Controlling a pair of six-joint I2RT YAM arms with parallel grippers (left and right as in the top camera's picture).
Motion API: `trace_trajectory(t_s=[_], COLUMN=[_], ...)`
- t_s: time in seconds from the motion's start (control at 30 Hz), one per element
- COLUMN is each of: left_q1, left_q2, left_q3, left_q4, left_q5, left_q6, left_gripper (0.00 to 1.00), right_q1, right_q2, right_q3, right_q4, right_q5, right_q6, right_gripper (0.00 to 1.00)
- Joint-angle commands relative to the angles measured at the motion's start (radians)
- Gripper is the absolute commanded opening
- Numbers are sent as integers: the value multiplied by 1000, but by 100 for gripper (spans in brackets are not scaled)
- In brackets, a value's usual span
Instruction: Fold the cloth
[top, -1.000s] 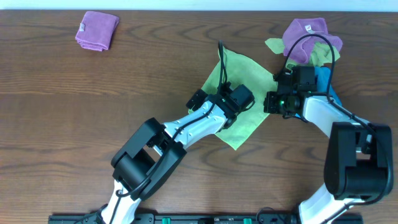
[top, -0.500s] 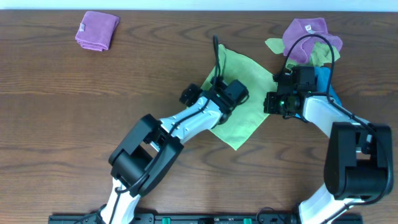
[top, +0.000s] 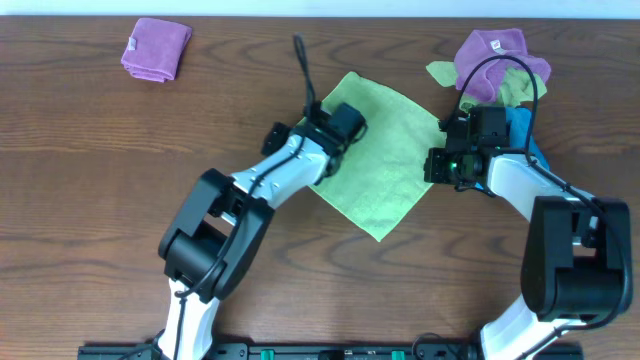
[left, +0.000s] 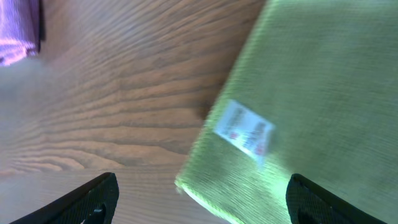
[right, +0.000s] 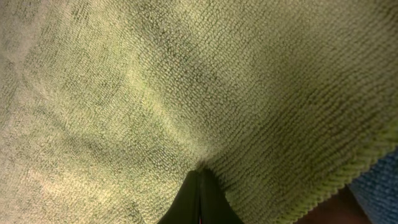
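Overhead: the cloth (top: 385, 160) lies flat mid-surface as a tilted square, corners near 12, 3, 6 and 9 o'clock. Left fingers (left: 93, 196) are spread wide and empty, hovering over its 9 o'clock corner. In the left wrist view the white tag (left: 244, 129) sits at 1 o'clock from their gap, so that corner looks like the pick. Right fingers (right: 199, 199) are clenched, tips down on the cloth by the 3 o'clock corner; whether they nip it I can't tell. Left arm is nearer; the fold likely runs toward 4 o'clock.
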Motion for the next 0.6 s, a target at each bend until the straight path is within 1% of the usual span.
trace_trajectory(t_s=[0.0,0.13,0.27,0.37,0.47,0.53,0.57], left_q1=[41,49,48,49,56,68,78], left_q2=[18,18,18,18,18,18,18], left_q3=[8,11,11,11,11,10,10], left_q4=[0,-11,-32,-55,-85,-90,-87], left_q5=[44,31,41,40,41,75,106], left_q6=[-32,-30,-31,-32,-90,-109,-109], left_gripper=[87,87,78,74,73,72,69], right_q1=[8,8,8,8,8,8,8], right_q2=[1,-3,-37,-86,-153,-202,-237], right_q3=[5,15,60,101,153,179,191], right_q4=[-5,-10,-56,-102,-160,-193,-209], right_q5=[-1,-50,-75,-75,-66,-37,-19], right_q6=[-21,-21,-21,-49,-77,-77,-92], right_gripper=[1,1,1,1,1,1,1])
